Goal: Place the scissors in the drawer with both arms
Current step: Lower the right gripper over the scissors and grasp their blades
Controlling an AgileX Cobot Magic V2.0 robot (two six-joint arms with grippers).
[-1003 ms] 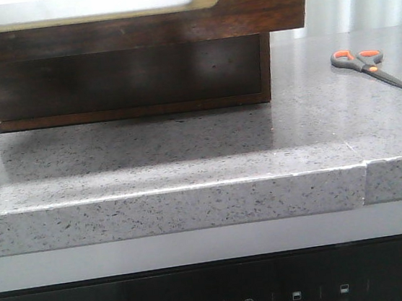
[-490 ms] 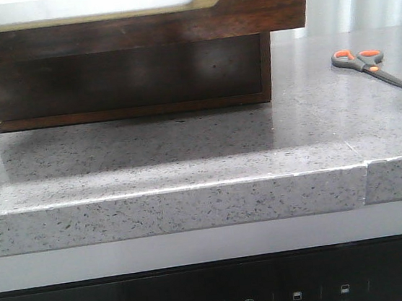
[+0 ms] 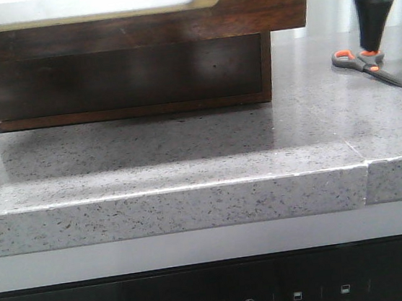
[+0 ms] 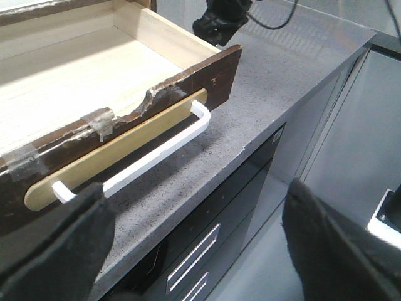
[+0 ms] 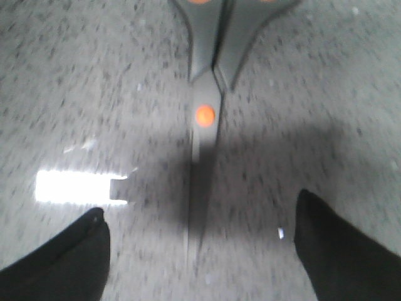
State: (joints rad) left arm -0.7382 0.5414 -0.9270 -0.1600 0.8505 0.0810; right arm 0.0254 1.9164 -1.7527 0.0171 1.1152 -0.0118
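The scissors [image 3: 367,67] are lying flat on the counter [image 3: 187,152], well right of the drawer [image 4: 94,75] (standing open). The right gripper [image 5: 200,251] is hanging just above them, fingers spread and empty, blades running lengthwise between. The left gripper [image 4: 194,244] is gaping near the handle [image 4: 144,160].

I see the scissors [image 3: 367,66] lying on the counter [image 3: 187,152], well right of the drawer [image 3: 129,28], my right gripper [image 3: 375,25] directly above them.
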